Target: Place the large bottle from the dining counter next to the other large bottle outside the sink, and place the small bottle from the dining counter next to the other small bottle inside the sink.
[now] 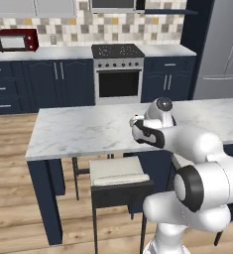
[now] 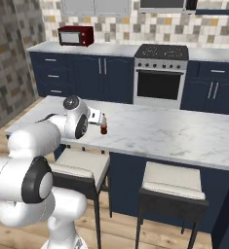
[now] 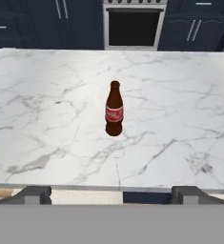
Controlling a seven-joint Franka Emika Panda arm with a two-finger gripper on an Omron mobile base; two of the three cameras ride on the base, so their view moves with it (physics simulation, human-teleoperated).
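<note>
The small bottle [image 3: 114, 109], dark brownish-red with a red label band and a slim neck, stands upright on the dining counter [image 3: 46, 124], a white marble slab with grey veins. My gripper [image 3: 113, 194] hovers at the counter's near edge, short of the bottle, its fingers spread wide with nothing between them. In the right base view the gripper [image 2: 102, 119] sits just above and before the small bottle [image 2: 104, 129]. In the left base view the hand [image 1: 146, 130] covers the bottle. The large bottle and the sink are out of view.
Two stools [image 2: 170, 182] [image 1: 119, 173] stand under the counter's near side. Across a wooden floor run navy cabinets with an oven [image 1: 118, 74], a red microwave [image 1: 16, 39] and a steel fridge [image 1: 222, 49] at the right.
</note>
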